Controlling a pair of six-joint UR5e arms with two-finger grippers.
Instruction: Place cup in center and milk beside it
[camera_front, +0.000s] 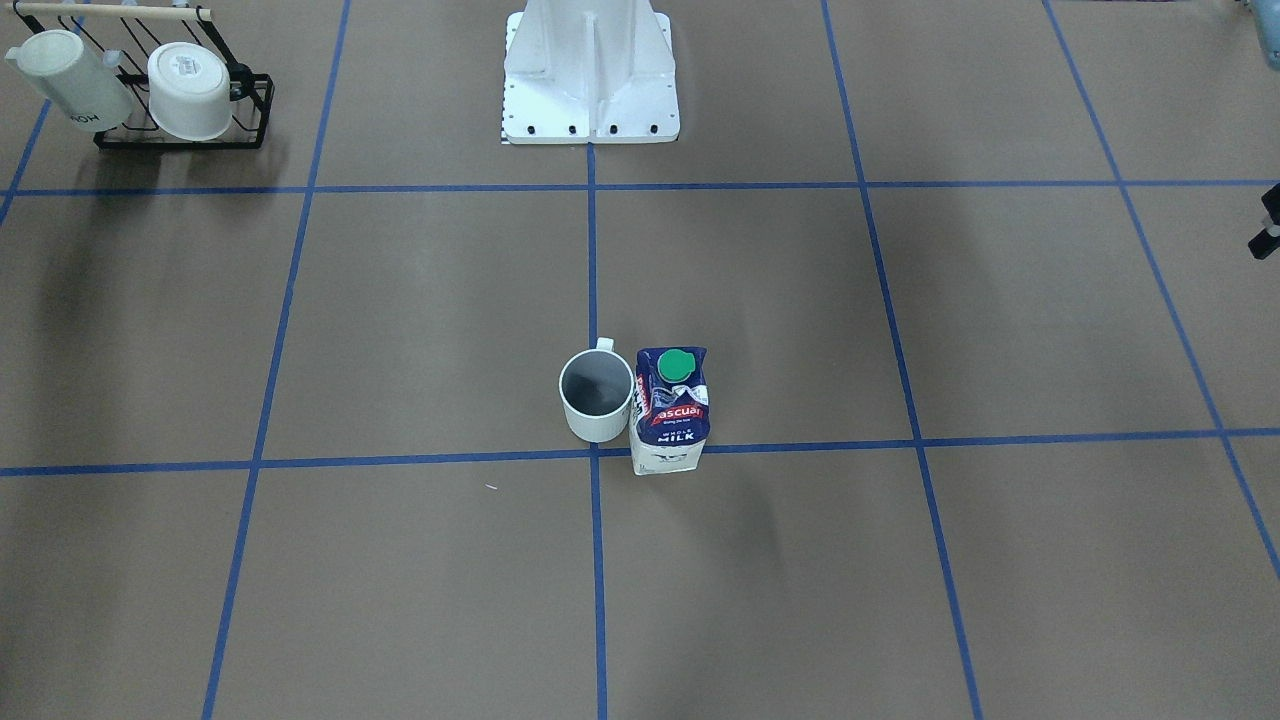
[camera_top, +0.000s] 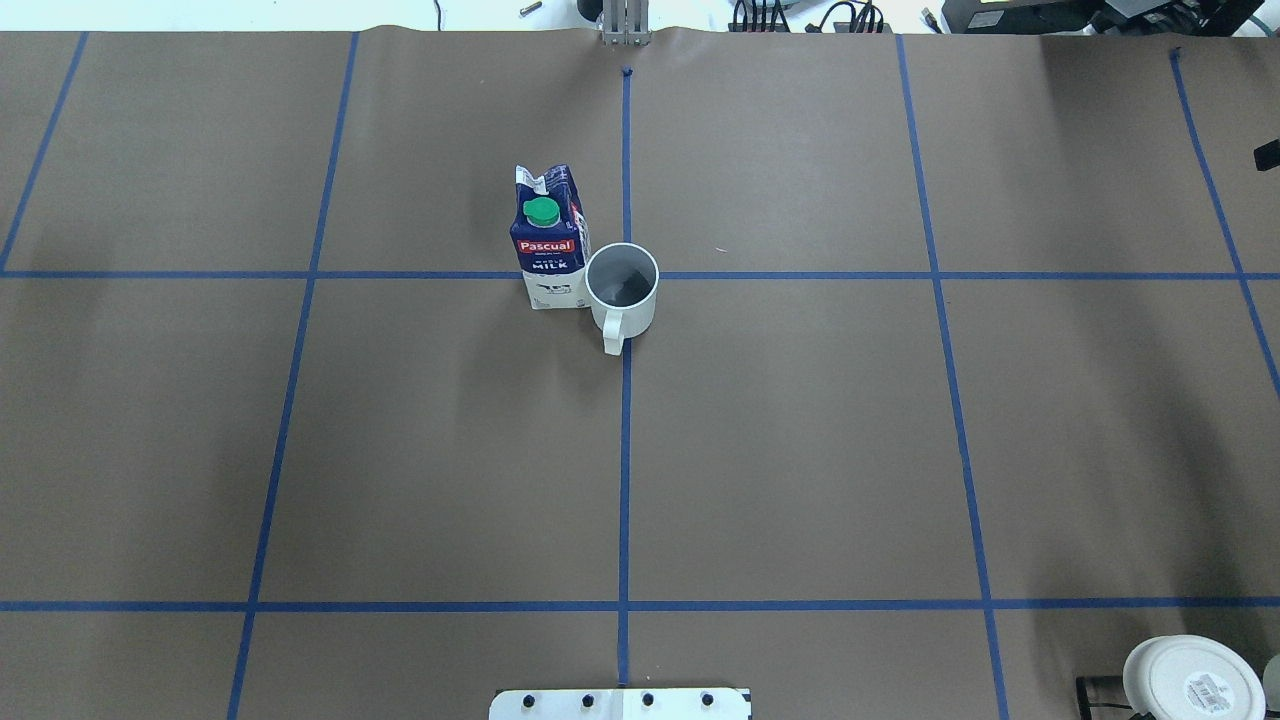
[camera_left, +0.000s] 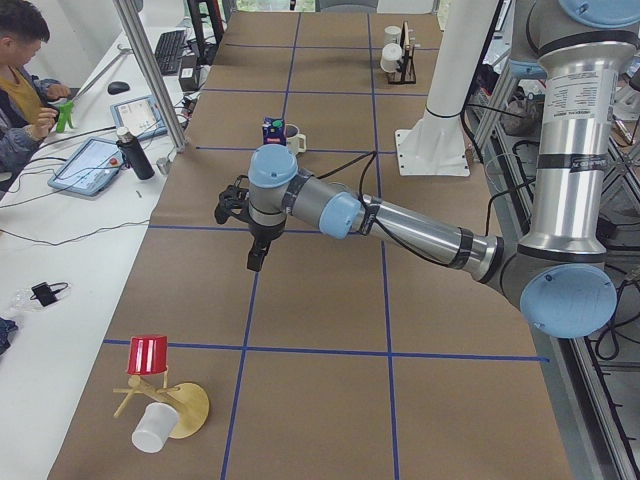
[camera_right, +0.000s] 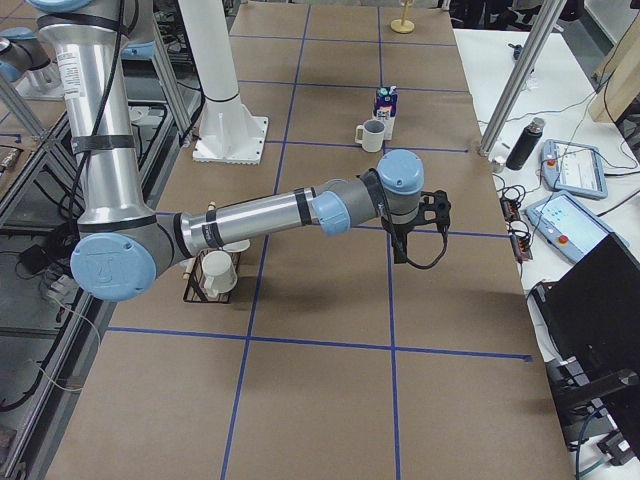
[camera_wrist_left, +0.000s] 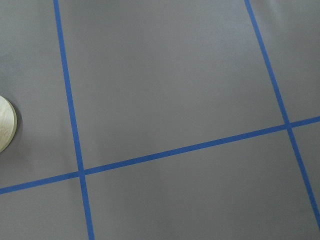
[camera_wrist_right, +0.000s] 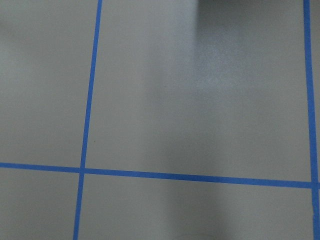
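Left gripper (camera_left: 255, 255) and right gripper (camera_right: 400, 250) each hang over the brown paper-covered table (camera_top: 800, 450), well apart from the task's things. They are seen clearly only from the side, so whether they are open or closed cannot be told. The white cylindrical mug with a dark grey inside (camera_top: 622, 285) stands upright on the crossing of blue tape lines (camera_top: 625, 450). The dark-blue and white milk carton with a round green cap (camera_top: 548, 240) stands upright right against it on the robot's left.
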